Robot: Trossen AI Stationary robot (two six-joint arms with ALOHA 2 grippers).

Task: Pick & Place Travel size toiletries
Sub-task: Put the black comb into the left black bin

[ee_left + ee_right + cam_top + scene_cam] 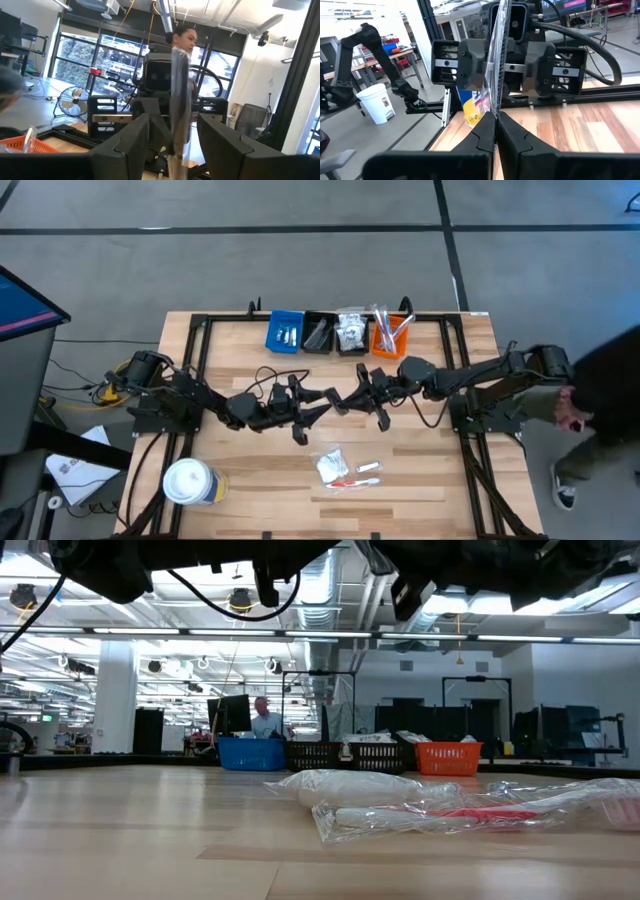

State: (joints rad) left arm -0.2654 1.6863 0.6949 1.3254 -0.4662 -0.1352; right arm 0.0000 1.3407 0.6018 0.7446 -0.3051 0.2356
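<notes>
Both arms meet above the table's middle. My right gripper (496,120) is shut on a thin black comb in a clear wrapper (498,60). My left gripper (172,137) faces it, open, with one finger on each side of the wrapped comb (180,95) and a gap to it on both sides. In the high view the two grippers (325,402) (347,400) nearly touch tip to tip. More toiletries lie flat on the near part of the table: white sachets (330,466) and a red toothbrush in a clear wrapper (470,812). My right gripper pinches the wrapped comb by its lower end (495,111) between the two fingers, coming level from the table's right. The comb sticks out past the fingertips, edge-on and lifted clear of the table, and reaches in between the left gripper's open fingers (472,65).
Along the far edge stands a row of small bins: blue (285,332), black (320,333), one with white sachets (351,330), orange (390,335). A large white tub (190,482) stands near the left front corner. A person (600,400) is at the table's right.
</notes>
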